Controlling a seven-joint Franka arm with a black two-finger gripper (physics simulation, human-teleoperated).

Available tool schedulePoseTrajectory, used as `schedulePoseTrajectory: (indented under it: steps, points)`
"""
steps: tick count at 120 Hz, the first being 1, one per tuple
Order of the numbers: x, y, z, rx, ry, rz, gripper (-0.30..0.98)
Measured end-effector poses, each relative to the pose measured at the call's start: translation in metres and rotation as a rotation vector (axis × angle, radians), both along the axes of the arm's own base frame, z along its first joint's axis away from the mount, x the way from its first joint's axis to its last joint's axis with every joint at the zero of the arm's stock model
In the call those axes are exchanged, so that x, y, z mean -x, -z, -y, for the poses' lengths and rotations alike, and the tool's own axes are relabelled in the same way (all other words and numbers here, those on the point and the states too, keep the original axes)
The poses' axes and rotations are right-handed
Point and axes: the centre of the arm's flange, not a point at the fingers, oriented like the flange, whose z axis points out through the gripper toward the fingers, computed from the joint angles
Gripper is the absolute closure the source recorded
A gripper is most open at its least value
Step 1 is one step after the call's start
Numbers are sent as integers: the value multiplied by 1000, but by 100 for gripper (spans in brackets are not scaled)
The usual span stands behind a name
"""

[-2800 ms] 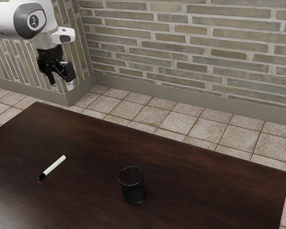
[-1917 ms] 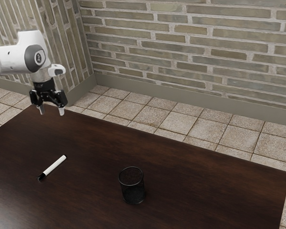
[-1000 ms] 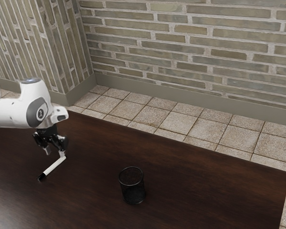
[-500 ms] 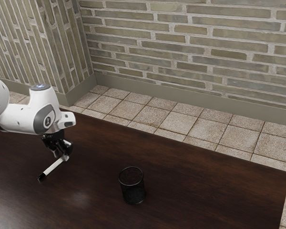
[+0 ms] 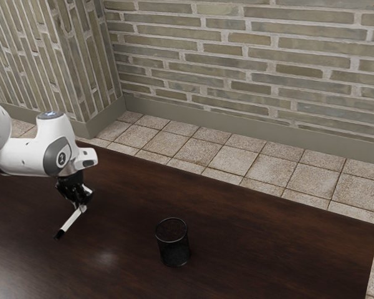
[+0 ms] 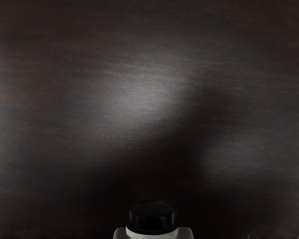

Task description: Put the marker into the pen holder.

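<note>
the claw [image 5: 81,207] pinches the marker [image 5: 71,221] by its white end, black cap [image 5: 59,235] slanting away from the table [image 5: 268,249]'s far edge; toward the exterior view's bottom centre stands the pen holder [image 5: 174,244], likely wanting that axis upright.

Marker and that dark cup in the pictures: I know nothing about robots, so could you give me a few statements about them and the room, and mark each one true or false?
1. The pen holder stands upright on the table. True.
2. The marker is inside the pen holder. False: it is outside it, at the gripper.
3. The gripper is shut on the marker. True.
4. The marker is white from end to end. False: its body is white, but one end is black.
5. The wall beyond the table is brick. True.
</note>
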Motion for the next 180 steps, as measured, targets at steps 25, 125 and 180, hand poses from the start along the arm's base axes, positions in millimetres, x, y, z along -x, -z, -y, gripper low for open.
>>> schedulePoseTrajectory:
  steps: [25,125,180]
  points:
    - [-5,-81,27,17,35,49,77]
    - [-69,-167,335,170,465,102,75]
    - [-42,-123,335,205,443,0,45]
